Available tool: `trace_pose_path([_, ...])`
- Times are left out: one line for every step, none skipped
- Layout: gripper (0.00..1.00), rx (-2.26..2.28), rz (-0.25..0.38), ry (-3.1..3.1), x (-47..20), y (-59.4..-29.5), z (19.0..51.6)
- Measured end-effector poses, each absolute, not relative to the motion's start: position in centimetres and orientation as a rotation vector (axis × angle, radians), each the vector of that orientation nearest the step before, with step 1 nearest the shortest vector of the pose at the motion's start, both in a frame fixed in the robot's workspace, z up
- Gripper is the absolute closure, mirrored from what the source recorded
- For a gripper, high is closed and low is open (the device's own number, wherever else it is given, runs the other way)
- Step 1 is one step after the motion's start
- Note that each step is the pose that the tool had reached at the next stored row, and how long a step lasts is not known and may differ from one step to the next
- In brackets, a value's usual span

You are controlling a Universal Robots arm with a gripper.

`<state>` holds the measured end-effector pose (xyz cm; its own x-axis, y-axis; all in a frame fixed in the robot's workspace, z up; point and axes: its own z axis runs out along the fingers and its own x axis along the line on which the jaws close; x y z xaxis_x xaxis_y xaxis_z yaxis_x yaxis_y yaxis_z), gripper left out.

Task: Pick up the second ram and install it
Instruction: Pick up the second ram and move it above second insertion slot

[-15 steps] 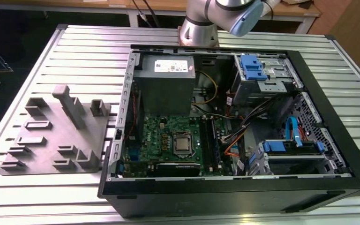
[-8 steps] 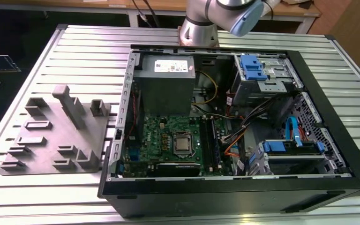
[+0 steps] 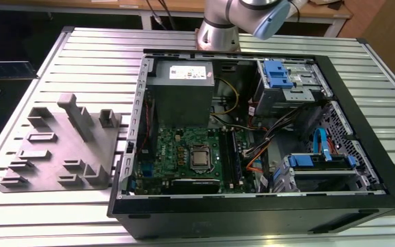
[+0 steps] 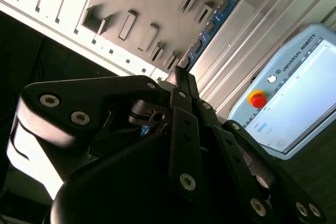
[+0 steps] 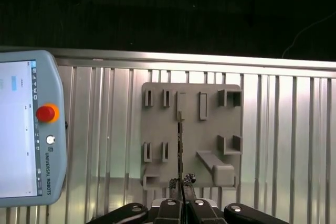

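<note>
Fixture uprights flanking tool's second ram

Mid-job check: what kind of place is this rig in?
Probably a robotics lab bench for PC assembly: an open computer case lies on a ribbed metal table, a grey parts fixture beside it, a teach pendant nearby. The claw grips the second ram.
</note>
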<state>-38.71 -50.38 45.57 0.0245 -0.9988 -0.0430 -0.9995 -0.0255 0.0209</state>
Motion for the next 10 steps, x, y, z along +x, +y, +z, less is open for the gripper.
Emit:
trace_pose_path([0.91,-2.238,0.071,2.182,-38.3,-50.4,45.6])
trace_pose_path([0.91,-2.238,0.071,2.183,-37.9,-50.4,45.6])
trace_pose_path([0.91,-2.238,0.071,2.183,-37.6,-50.4,45.6])
trace_pose_path([0.91,-2.238,0.071,2.183,-37.1,-50.4,45.6])
trace_pose_path([0.91,-2.238,0.072,2.183,-36.7,-50.4,45.6])
trace_pose_path([0.91,-2.238,0.072,2.183,-36.3,-50.4,45.6])
trace_pose_path([0.91,-2.238,0.072,2.183,-35.9,-50.4,45.6])
trace_pose_path([0.91,-2.238,0.072,2.183,-35.5,-50.4,45.5])
trace_pose_path([0.91,-2.238,0.072,2.183,-35.1,-50.4,45.5])
trace_pose_path([0.91,-2.238,0.072,2.183,-34.7,-50.4,45.6])
